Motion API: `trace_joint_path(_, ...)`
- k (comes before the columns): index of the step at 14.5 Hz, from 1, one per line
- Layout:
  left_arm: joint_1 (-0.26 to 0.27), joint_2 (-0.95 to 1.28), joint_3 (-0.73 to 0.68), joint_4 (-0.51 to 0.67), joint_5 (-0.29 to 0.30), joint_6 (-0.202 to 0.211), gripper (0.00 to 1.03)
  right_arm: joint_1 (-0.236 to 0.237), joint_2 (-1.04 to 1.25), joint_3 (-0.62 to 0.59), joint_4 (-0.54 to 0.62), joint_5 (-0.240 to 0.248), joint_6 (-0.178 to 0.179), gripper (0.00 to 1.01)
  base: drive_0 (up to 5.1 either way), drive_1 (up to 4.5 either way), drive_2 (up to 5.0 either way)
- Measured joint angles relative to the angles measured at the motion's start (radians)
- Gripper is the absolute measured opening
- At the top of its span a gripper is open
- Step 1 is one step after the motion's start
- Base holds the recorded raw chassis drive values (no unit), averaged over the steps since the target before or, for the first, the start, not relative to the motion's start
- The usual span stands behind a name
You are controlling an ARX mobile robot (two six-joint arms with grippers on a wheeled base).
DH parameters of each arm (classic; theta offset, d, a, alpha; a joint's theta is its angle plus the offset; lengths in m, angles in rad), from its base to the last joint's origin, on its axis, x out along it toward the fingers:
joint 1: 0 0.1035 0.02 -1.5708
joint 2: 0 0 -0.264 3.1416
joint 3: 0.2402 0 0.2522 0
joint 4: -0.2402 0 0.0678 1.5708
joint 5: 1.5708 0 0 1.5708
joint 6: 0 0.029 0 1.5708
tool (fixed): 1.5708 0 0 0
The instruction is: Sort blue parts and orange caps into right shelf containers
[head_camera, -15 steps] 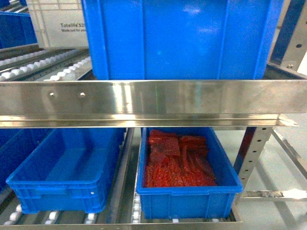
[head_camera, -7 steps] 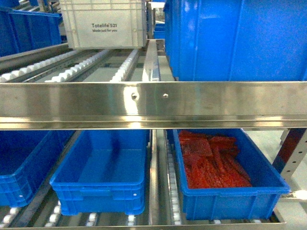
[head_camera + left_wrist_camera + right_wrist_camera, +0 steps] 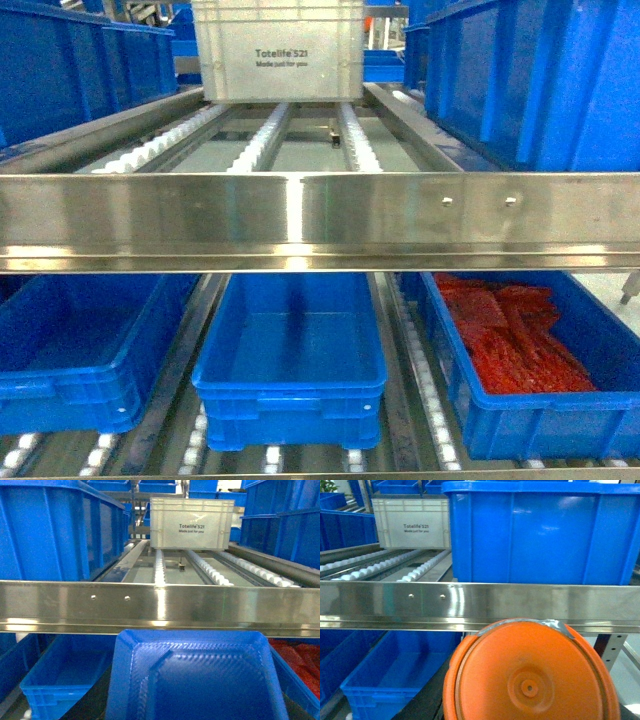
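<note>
Nearest each wrist camera is the load itself: a blue part (image 3: 197, 680), a moulded tray-like piece, fills the bottom of the left wrist view, and an orange cap (image 3: 530, 672), round face toward the lens, fills the bottom of the right wrist view. Both pairs of jaws have stopped partway closed; each piece is most likely held by its arm. Both pieces sit just short of the steel rail (image 3: 320, 220) that fronts the upper shelf, and level with or slightly under it, so the way in runs forward and down beneath the rail. Below the rail in the head view stand three blue crates: the left crate (image 3: 60, 385), interior mostly hidden; the middle crate (image 3: 290, 375), empty as far as seen; the right crate (image 3: 530, 420), holding a heap of red-orange pieces (image 3: 515, 335), kind unclear. Judging by the wrist views, the left arm stands over the gap beside an empty-looking crate (image 3: 60, 687), with red contents off to its right (image 3: 295, 655); the right arm has an empty-looking crate (image 3: 390, 680) low to its left. Above, roller lanes (image 3: 270, 140) run back to a whitish tote (image 3: 280, 50), flanked by tall blue crates (image 3: 540, 80).
</note>
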State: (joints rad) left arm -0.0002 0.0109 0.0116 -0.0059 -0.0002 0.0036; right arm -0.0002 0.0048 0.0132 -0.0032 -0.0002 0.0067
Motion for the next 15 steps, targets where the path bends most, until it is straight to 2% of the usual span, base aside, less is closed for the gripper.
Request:
trace_joint_path(11, 0.000, 0.000, 0.000, 0.001, 0.000, 0.000, 0.41, 0.000, 0.000, 0.000, 0.000, 0.000, 0.000, 0.43, -4.9, 2.47, 2.5)
trace_joint_path(15, 0.000, 0.000, 0.000, -0.002, 0.000, 0.000, 0.41, 0.000, 0.000, 0.000, -0.005, 0.000, 0.000, 0.43, -4.6, 1.16, 3.8)
